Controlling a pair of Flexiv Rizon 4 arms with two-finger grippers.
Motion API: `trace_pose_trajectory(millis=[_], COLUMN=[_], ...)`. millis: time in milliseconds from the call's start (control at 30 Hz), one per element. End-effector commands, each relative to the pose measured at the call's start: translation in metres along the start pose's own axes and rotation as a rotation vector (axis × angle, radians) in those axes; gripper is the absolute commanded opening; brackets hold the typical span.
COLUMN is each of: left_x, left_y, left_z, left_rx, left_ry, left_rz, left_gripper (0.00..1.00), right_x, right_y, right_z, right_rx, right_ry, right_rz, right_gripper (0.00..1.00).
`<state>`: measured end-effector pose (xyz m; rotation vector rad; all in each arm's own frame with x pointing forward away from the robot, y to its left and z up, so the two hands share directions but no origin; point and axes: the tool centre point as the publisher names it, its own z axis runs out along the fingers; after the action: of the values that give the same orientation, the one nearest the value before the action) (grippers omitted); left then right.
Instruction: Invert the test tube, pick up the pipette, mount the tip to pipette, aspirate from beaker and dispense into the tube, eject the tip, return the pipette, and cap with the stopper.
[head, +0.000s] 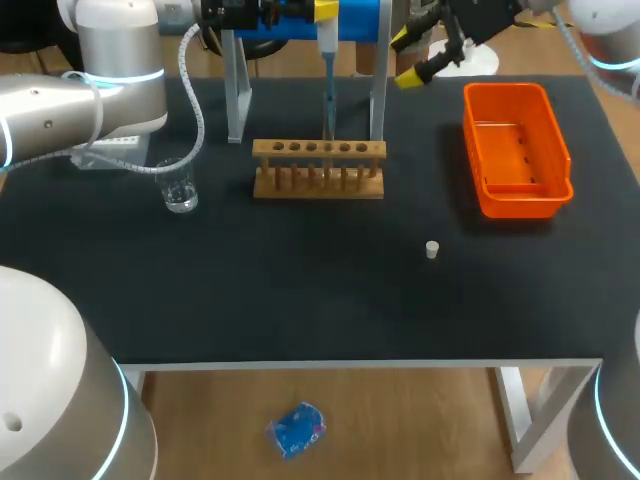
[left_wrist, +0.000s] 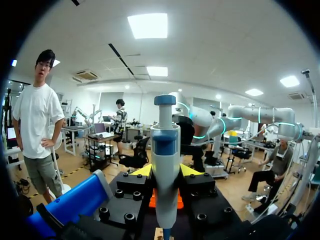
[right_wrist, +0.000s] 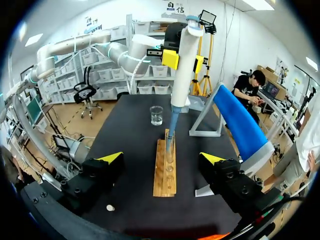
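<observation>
Upright pipette, its tip seemingly inside a racked tube; stopper apart

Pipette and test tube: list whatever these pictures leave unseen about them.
Head view: the pipette runs off the top edge, its upper end unseen.
Left wrist view: the left gripper hides the pipette's tip and nearly all of the rack.
Right wrist view: the test tube is too small to show any liquid.

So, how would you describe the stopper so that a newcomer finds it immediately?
Find the orange bin on the right side of the black table. Nearer the front edge, toward the middle, sits the stopper. It is a tiny whitish plug, alone on the bare surface, apart from the wooden rack.
</observation>
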<state>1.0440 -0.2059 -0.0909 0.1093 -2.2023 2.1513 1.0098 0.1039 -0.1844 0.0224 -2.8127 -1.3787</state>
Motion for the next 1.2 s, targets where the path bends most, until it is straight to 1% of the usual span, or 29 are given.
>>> trace_pose_trajectory(millis=[33,200,433,500,1200], left_x=[0.001,0.001,0.001,0.001,0.001], left_y=[-0.001,-0.001,-0.001,-0.001,-0.001], left_z=[0.0,0.0,0.0,0.0,0.0], left_rx=[-0.003,-0.003,-0.003,-0.003,-0.003], left_ry=[-0.004,-0.004,-0.004,-0.004,-0.004], left_rz=[-0.001,-0.001,-0.001,-0.001,-0.001], left_gripper=[0.0,0.0,0.0,0.0,0.0], right_x=[0.001,0.006,0.007,0.007,0.007], right_y=[-0.009,-0.021,-0.035,-0.036,-0.036], right_z=[0.019,0.033,0.041,0.041,0.041], right_rx=[-0.016,-0.025,-0.041,-0.06,-0.06], right_ry=[-0.008,-0.005,-0.016,-0.018,-0.018], right_rz=[0.01,0.038,0.071,0.074,0.074], right_gripper=[1.0,1.0,1.0,1.0,1.0])
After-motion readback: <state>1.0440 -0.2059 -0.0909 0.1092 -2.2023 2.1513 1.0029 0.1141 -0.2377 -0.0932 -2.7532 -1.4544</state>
